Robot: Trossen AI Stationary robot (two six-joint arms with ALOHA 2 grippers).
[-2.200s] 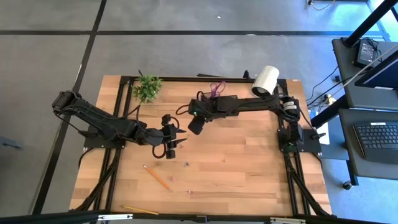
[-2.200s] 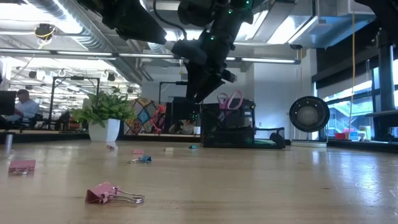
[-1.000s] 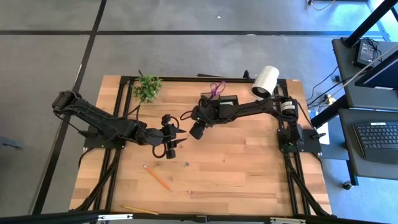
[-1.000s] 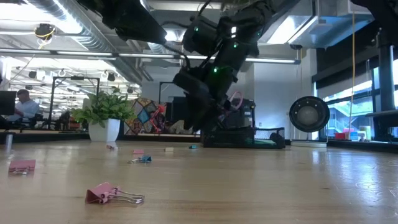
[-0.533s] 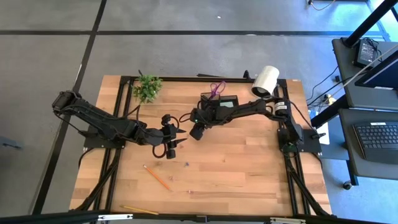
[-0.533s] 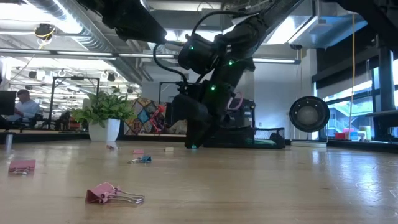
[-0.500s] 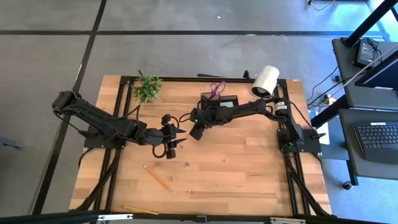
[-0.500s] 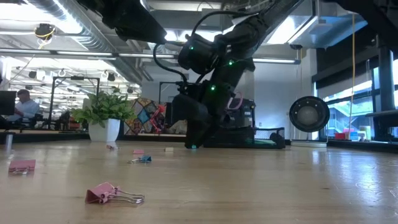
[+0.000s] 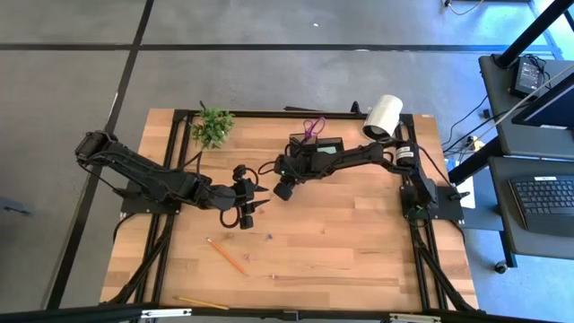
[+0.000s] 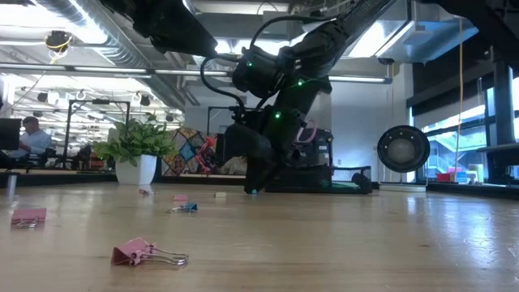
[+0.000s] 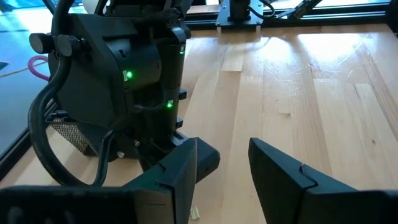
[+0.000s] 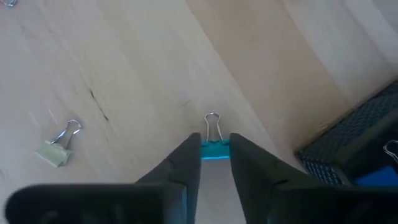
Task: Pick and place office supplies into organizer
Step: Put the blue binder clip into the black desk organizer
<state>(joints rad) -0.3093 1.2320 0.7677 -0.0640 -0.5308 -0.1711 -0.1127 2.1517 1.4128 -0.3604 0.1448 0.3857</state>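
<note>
The right claw [image 12: 214,155] is down on the worktop [image 12: 124,68], fingers pinching a blue binder clip [image 12: 213,147] beside the organizer [image 12: 354,149], while the left claw [image 9: 254,199] hovers open nearby.

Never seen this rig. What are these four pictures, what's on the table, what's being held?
Two dark robot arms work at a wooden table. One picture looks straight down, one looks level from the tabletop, and one comes from each wrist. The right gripper is down on the wood beside the black organizer, its fingers on either side of a blue binder clip; a pale binder clip lies nearby. The left gripper waits open close by, holding nothing. Also on the table: a pink binder clip, an orange pencil, a small plant and a white cylinder.
</note>
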